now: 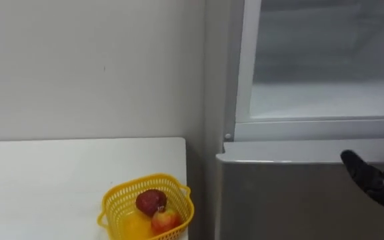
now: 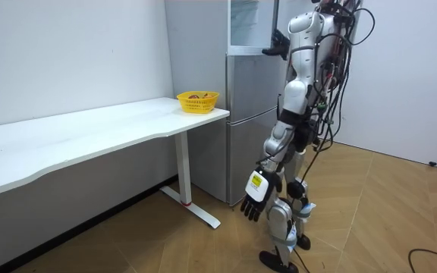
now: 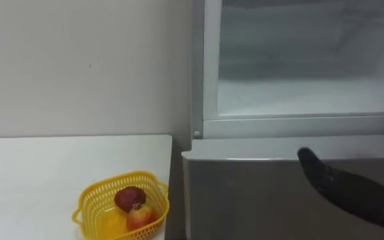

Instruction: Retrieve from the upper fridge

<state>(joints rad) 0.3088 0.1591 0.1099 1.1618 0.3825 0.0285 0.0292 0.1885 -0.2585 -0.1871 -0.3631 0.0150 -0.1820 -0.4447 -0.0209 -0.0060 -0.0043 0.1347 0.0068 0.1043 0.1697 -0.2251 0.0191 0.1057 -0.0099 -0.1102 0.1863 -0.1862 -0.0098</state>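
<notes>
The upper fridge compartment (image 1: 325, 93) stands open in front of me, and what I see of its white inside is a bare shelf. My right hand (image 3: 342, 188) is raised low at the right, in front of the top edge of the grey lower fridge door (image 1: 299, 193). Its dark fingers are straight and hold nothing. In the room view this hand (image 2: 274, 42) reaches toward the fridge (image 2: 249, 114) at the level of the open compartment. My left hand (image 2: 255, 199) hangs beside my leg with relaxed fingers, empty.
A yellow basket (image 1: 121, 200) with a red apple (image 1: 151, 201) and other fruit sits at the right end of the white table (image 1: 45, 180), close to the fridge's side. The table runs along the wall (image 2: 67, 53). I stand on wooden floor (image 2: 370, 220) facing the fridge.
</notes>
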